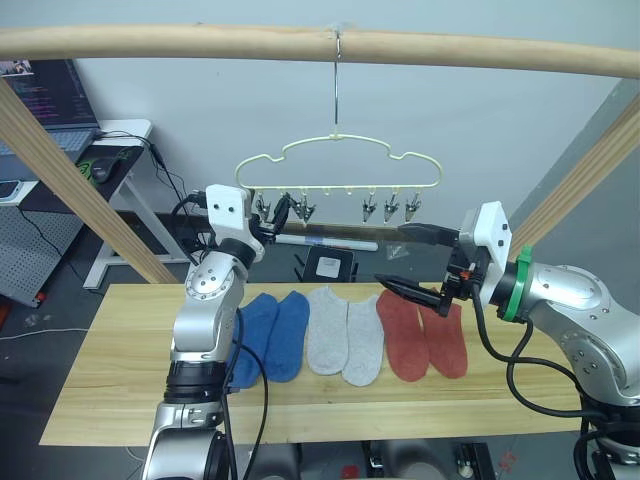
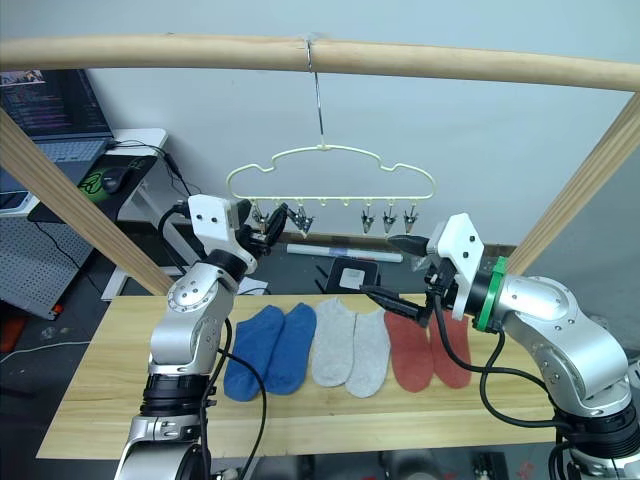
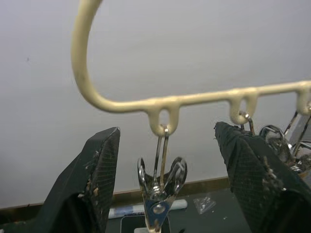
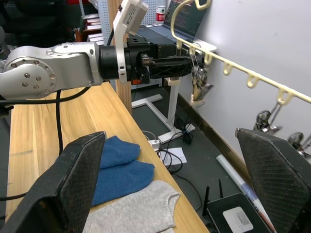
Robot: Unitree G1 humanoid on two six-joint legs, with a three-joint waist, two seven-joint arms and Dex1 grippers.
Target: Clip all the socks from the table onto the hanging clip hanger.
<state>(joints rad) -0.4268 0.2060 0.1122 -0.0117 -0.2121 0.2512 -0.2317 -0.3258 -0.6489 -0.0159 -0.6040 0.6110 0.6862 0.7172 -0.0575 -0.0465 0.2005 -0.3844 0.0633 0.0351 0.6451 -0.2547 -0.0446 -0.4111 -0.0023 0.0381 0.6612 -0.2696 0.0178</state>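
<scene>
All six socks lie flat in a row on the table [image 1: 120, 370], none yet clipped: blue pair [image 1: 272, 335] on my left, grey pair [image 1: 345, 340] in the middle, rust pair [image 1: 423, 335] on my right; neighbours touch or slightly overlap at the edges.

The clip hanger [image 1: 338, 165] hangs by its hook from the wooden pole [image 1: 300, 45] above and behind the table; the clips along its lower bar all hang empty.

Left gripper [image 1: 274, 218] is raised to the hanger's left end; fingers spread, nothing held; in the left wrist view the end clip [image 3: 160, 187] hangs between the two pads [image 3: 99, 174], touching neither.

Right gripper [image 1: 418, 262] hovers above the rust pair, clear of the fabric, jaws wide apart and empty.

Handling judgement: socks are light, soft knit, limp; each will drape and fold once lifted, so I would pinch at the cuff, where the doubled knit gives a firmer edge, and take one layer's neighbour-free side to avoid dragging the adjacent sock; slip risk low, snag risk low.

The clips are small, sprung metal, free-swinging on their loops; the hanger itself will sway on its hook when pushed; I expect to need one gripper squeezing the clip's tails while the other feeds the cuff in.
</scene>
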